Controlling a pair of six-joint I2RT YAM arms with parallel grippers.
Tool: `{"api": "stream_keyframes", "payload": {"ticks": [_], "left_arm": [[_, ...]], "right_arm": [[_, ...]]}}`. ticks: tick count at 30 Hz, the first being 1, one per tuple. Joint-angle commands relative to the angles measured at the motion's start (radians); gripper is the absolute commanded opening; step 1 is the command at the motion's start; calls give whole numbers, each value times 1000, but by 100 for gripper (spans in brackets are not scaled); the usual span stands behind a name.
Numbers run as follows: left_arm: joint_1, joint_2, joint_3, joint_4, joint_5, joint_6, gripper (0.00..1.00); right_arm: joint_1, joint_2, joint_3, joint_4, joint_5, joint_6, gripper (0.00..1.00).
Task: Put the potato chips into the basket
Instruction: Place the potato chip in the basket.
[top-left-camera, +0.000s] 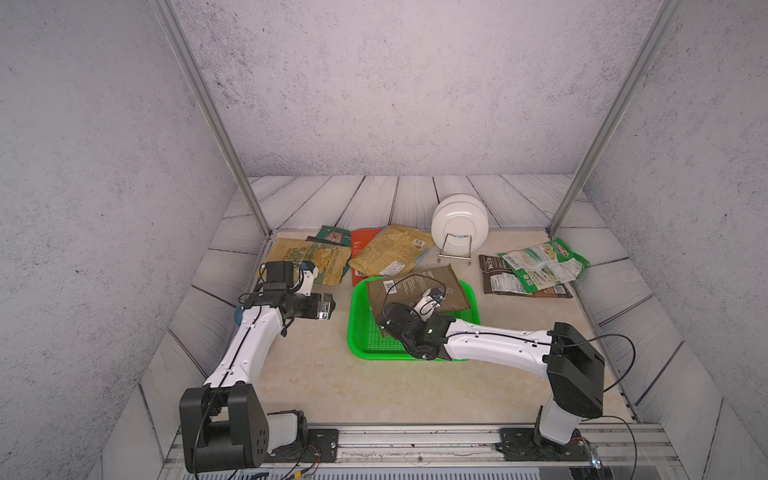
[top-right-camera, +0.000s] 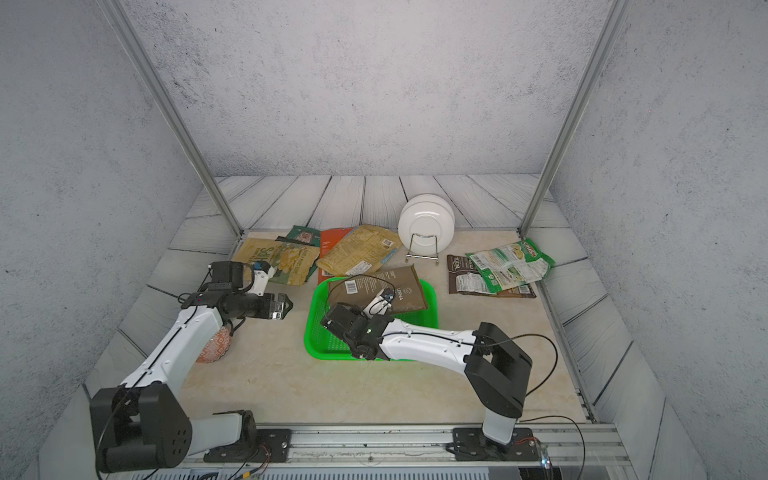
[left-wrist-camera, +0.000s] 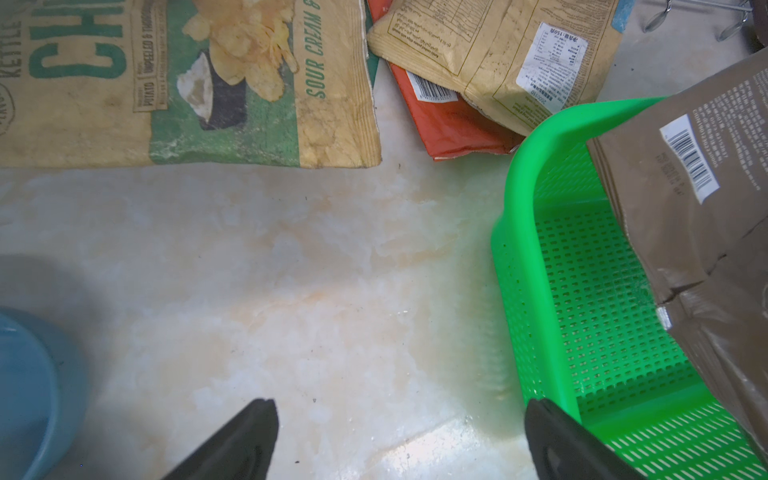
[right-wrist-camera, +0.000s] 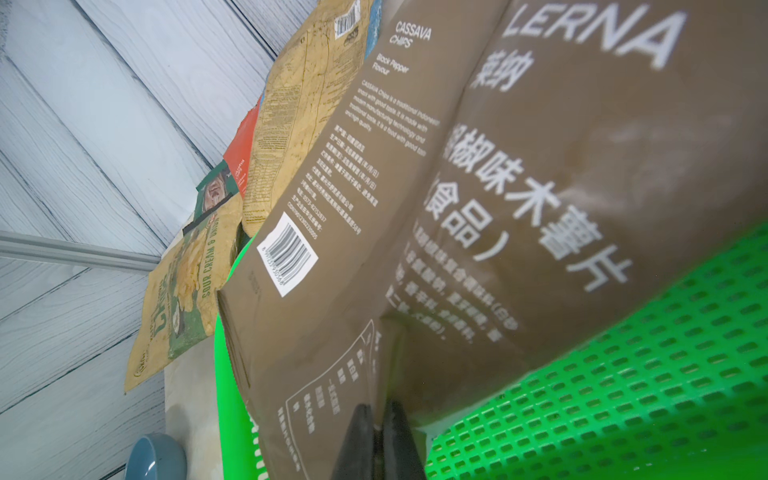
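Observation:
The green basket sits mid-table. A brown chip bag slants over it, its lower edge pinched in my right gripper, which is shut on it above the basket floor. My left gripper hovers open over bare table just left of the basket, holding nothing. More potato chips lie behind: a yellow sour-cream bag, a mustard bag over an orange-red bag, and a dark green bag. At the right lie a green-white bag and a dark bag.
White plates stand in a wire rack behind the basket. A blue bowl sits under my left arm. Metal posts rise at the back corners, and walls close in the sides.

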Motion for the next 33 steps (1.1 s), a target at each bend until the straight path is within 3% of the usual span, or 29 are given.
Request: {"api": "stream_keyframes", "payload": {"ticks": [1,9,33], "left_arm": [[4,8,2,0,7,-6,99],[3,6,4,1,5,-5,99],[2,10,3,0,19,-2,99]], "right_arm": [[2,32,41,-6,-61,23,0],[23,49,79,-131,-83,112,0],[129,-22,178,-441,131,297,0]]}}
